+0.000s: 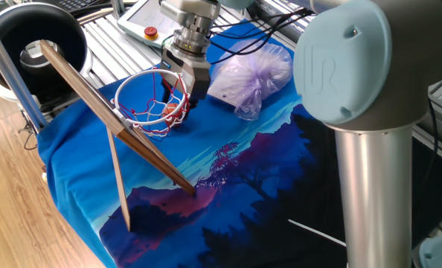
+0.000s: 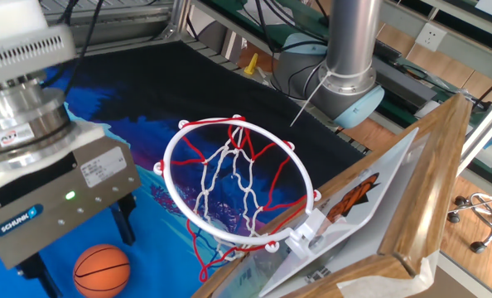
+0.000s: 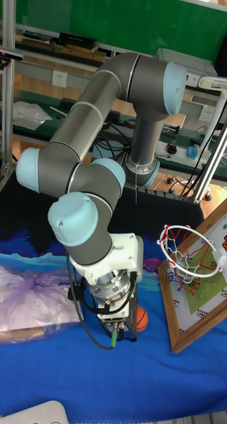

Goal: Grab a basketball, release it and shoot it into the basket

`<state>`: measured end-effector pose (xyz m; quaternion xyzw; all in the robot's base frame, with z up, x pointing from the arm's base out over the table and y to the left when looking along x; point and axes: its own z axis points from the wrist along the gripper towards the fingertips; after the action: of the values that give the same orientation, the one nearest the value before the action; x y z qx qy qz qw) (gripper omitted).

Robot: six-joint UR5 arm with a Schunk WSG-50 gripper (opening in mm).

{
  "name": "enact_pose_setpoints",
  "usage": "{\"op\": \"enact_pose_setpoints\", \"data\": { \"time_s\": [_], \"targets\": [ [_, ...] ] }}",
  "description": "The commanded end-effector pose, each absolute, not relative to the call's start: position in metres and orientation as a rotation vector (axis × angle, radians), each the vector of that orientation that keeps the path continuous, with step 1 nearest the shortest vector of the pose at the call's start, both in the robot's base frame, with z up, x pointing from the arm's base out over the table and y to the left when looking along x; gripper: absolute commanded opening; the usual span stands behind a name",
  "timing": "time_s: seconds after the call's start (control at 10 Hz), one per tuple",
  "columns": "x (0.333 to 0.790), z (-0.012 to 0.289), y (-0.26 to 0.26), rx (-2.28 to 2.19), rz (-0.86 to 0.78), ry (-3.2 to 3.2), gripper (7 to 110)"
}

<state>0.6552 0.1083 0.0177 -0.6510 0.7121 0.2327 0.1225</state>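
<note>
The basketball (image 2: 102,270) is a small orange ball with dark seams, lying on the blue cloth just beside the basket. It also shows through the net (image 1: 169,110) and beside the wrist (image 3: 141,320). The basket (image 2: 233,186) has a white rim, a red-and-white net and a wooden backboard (image 2: 412,190). My gripper (image 2: 79,253) hangs low over the ball, open, its dark fingers (image 2: 126,222) standing apart on either side of it. I cannot tell whether they touch it. From the opposite side the gripper (image 1: 187,94) stands at the rim's (image 1: 150,104) far edge.
A pale purple plastic bag (image 1: 254,73) lies on the cloth right of the gripper, and shows again (image 3: 27,298) in the tall view. A big black round tub (image 1: 36,37) stands behind the backboard (image 1: 109,119). My own arm's base column (image 2: 349,58) rises behind the hoop.
</note>
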Motion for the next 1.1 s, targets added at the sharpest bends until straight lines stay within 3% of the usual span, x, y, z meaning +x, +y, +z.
{"op": "enact_pose_setpoints", "data": {
  "time_s": [0.0, 0.4, 0.5, 1.0],
  "targets": [
    [0.6576, 0.0113, 0.1119, -1.879, 0.662, 2.093, 88],
    [0.655, 0.0093, 0.117, -1.84, 0.683, 2.119, 88],
    [0.654, 0.0091, 0.1164, -1.84, 0.685, 2.121, 66],
    [0.6497, 0.0033, 0.1076, -1.834, 0.666, 2.166, 66]
  ]
}}
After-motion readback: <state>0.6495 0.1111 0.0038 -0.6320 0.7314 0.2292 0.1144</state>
